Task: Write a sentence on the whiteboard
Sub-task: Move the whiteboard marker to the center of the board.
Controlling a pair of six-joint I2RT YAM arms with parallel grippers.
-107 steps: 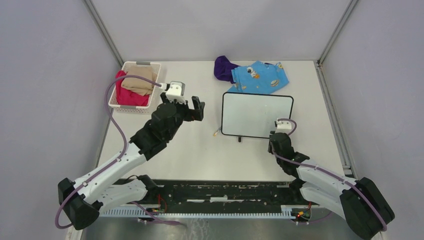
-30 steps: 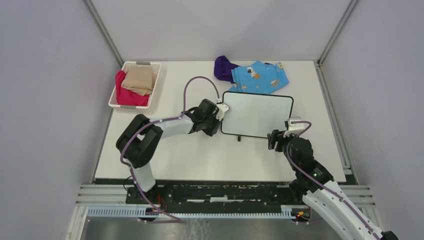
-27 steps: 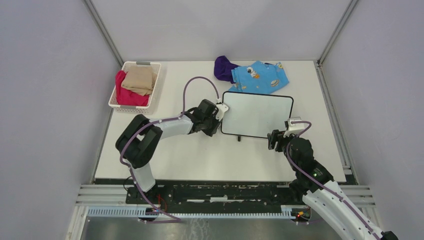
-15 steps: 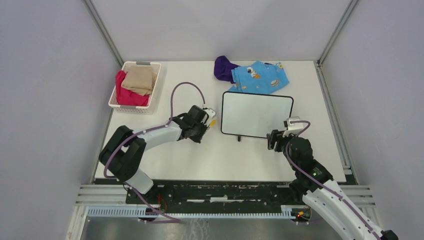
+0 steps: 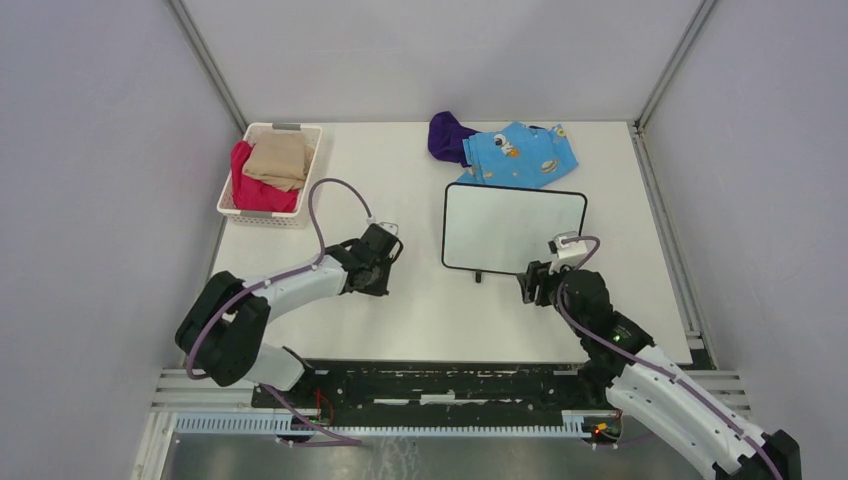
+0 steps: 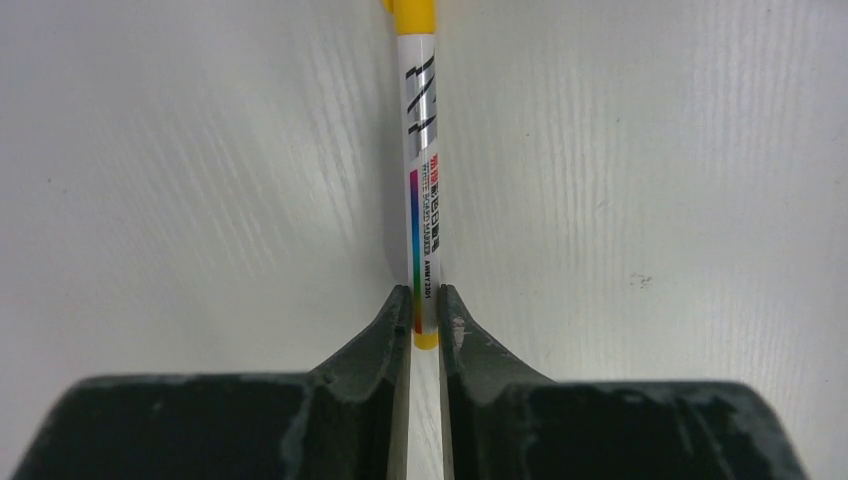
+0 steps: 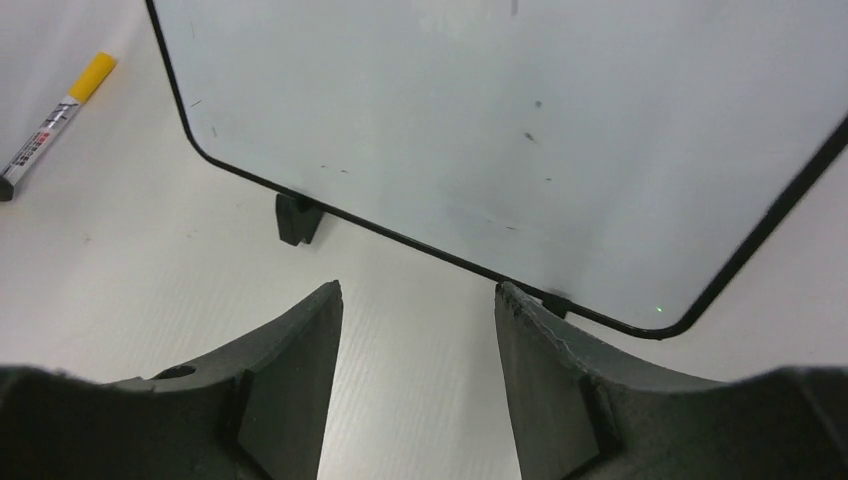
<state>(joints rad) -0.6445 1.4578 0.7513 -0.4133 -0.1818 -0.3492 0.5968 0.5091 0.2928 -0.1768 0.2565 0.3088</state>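
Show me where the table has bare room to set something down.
Bare: between the basket and the whiteboard; right of the whiteboard; the near strip between both arms. Crowded: the far edge, where the purple cloth and blue cloth lie.

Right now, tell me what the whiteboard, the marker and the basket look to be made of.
The whiteboard: smooth, glossy white panel, likely coated board or melamine, faintly smudged; thin black frame and feet look plastic. The marker: plastic barrel with a shiny printed label and yellow ends. The basket: white perforated walls, probably moulded plastic, though too small to be sure.
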